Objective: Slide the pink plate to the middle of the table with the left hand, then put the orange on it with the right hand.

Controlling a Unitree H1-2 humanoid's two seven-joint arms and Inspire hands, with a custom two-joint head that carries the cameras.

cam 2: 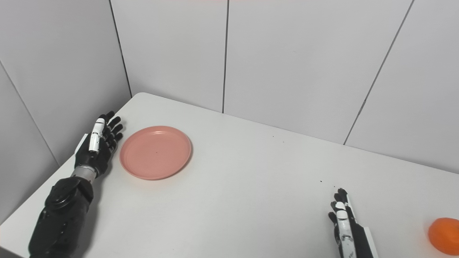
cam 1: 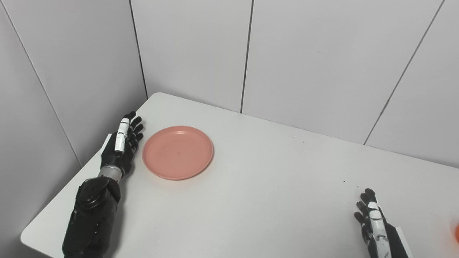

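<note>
Fingers (cam 1: 133, 126) spread beside pink plate (cam 1: 178, 152)

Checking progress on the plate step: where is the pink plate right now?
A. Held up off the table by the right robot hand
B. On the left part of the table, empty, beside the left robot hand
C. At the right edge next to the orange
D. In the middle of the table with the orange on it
B: the pink plate lies empty on the table's left part, just right of the open left robot hand, while the orange sits far right near the right robot hand.
</note>
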